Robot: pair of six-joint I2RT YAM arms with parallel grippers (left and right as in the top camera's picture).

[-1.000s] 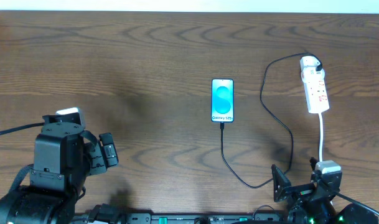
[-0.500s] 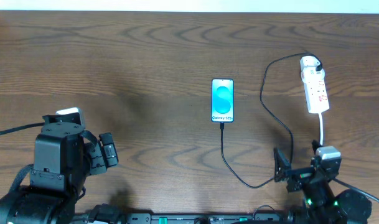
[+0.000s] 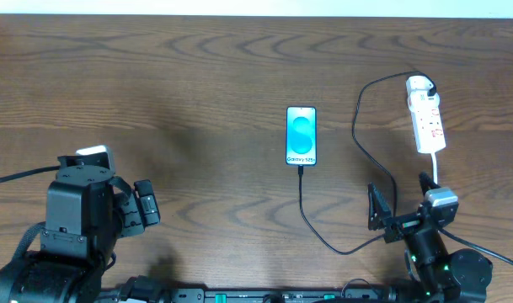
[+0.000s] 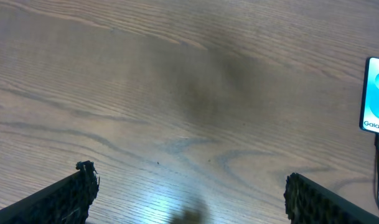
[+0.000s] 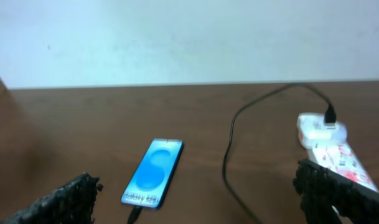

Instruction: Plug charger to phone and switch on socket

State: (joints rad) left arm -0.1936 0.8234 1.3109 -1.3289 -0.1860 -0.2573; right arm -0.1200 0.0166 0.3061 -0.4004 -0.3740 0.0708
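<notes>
The phone (image 3: 301, 135) lies flat and screen-up near the middle of the counter (image 3: 197, 76). Its long axis runs from the robot's edge toward the far edge. The "Galaxy S25" text sits at the near end of the blue screen, and that short end points at the robot.

The charger (image 3: 303, 206) meets this near end with its small black tip, which looks seated in the phone. From there the black cable runs toward the robot and bends right. It then climbs in a wide loop to a white plug at the far end of the socket (image 3: 425, 116).

The socket lies to the right of the phone, well apart from it. Its long axis also runs near-to-far, tilted slightly. Its white cord leaves the near end and heads toward the right arm. I cannot tell how its switches stand.

The left jaws stand wide open and hold nothing. They hang high at the near left, well apart from the phone. In the left wrist view their black fingers (image 4: 68, 196) frame bare wood, with the phone (image 4: 376, 93) at the right edge.

The right jaws are spread just as wide and are also empty. They sit at the near right, below the socket. The right wrist view shows the phone (image 5: 153, 182), the cable (image 5: 229, 143) and the socket (image 5: 329, 140) beyond its fingers (image 5: 338, 193).
</notes>
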